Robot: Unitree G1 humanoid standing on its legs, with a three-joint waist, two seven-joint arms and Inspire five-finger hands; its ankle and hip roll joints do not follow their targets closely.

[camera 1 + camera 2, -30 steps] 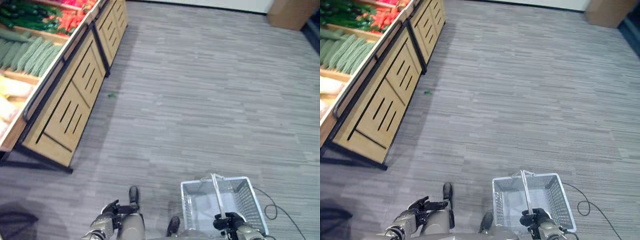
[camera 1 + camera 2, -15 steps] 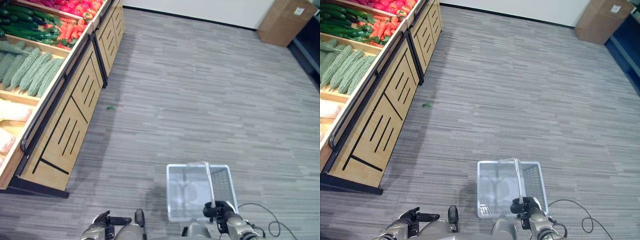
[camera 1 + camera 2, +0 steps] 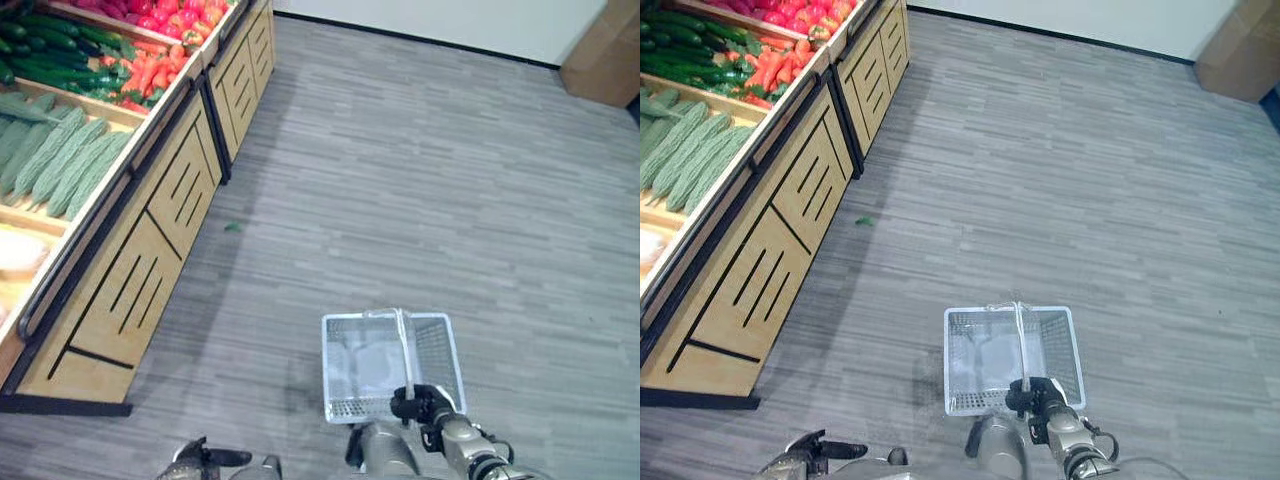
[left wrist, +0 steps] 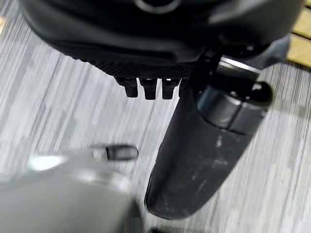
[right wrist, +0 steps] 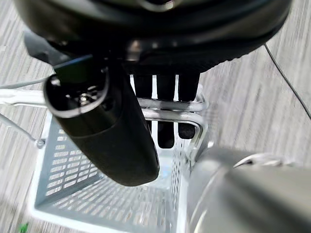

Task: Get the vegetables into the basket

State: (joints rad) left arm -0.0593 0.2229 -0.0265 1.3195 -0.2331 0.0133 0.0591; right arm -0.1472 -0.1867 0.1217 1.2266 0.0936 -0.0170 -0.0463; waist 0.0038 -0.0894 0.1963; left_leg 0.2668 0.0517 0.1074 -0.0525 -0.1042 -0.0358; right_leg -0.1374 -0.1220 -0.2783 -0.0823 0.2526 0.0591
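My right hand (image 3: 422, 405) is shut on the handle (image 5: 19, 96) of a white plastic basket (image 3: 340, 360), which hangs low in front of me over the grey floor with nothing inside. Its fingers (image 5: 166, 126) curl over the handle's bars. The vegetables lie on a wooden stand (image 3: 150, 260) at the left: green bitter gourds (image 3: 60, 165), dark cucumbers (image 3: 50, 55), orange carrots (image 3: 150, 75) and red ones (image 3: 180, 12) at the far end. My left hand (image 3: 812, 455) hangs low at the left, open and holding nothing, well short of the stand.
A small green scrap (image 3: 232, 227) lies on the floor beside the stand. A cardboard box (image 3: 605, 70) stands at the far right by the wall. Pale produce (image 3: 20, 250) sits in the stand's nearest bin. Grey plank floor (image 3: 430, 200) stretches wide between stand and box.
The whole picture has shifted, so the camera has moved; the stand now shows further right. My right hand still holds the basket's handle. My left hand sits lower in the picture.
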